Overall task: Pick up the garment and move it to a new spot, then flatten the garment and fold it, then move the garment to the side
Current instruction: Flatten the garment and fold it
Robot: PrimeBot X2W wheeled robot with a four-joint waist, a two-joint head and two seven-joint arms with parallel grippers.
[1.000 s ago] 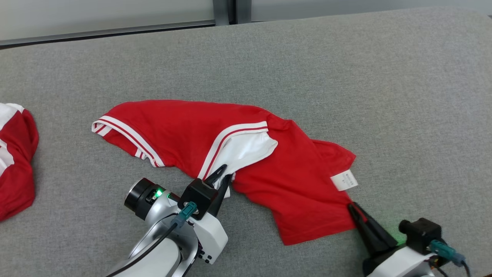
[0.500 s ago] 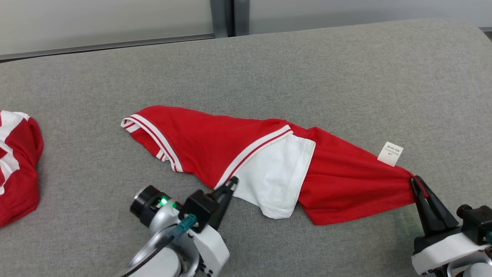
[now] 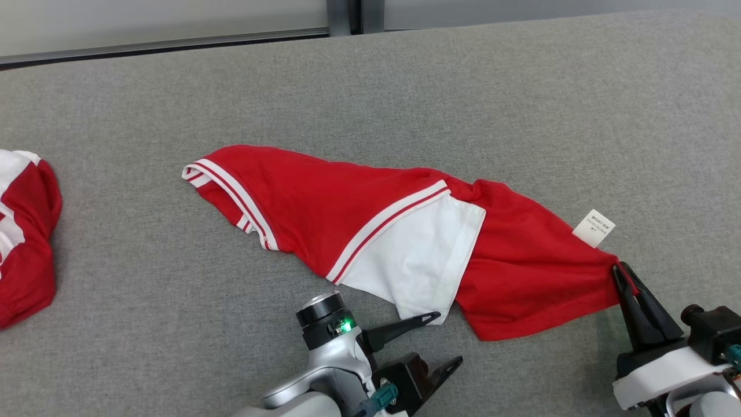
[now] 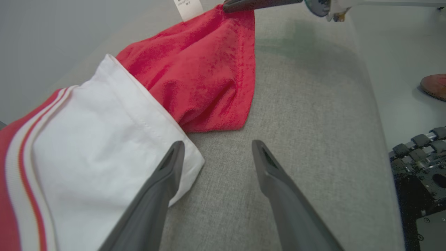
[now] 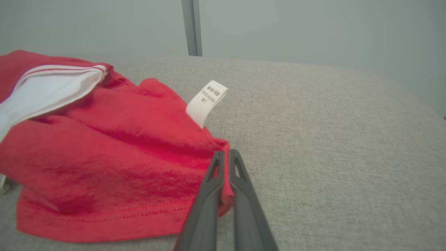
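Head view: right pincer [image 3: 619,270] tight on corner of red garment [image 3: 359,214], left pincer [image 3: 448,337] wide apart, seemingly empty.

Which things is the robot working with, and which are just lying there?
In the job: the red and white garment; the right gripper, pinching its corner; the left gripper, open by the white part.

Just lying about: the other red and white cloth at the left edge.

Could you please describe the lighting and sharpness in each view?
Head view: soft, even light, sharp, with a green glow on the grey surface beside the right gripper. Left wrist view: wide-angle curving of the surface edge. Right wrist view: garment sharp, label print unreadable.
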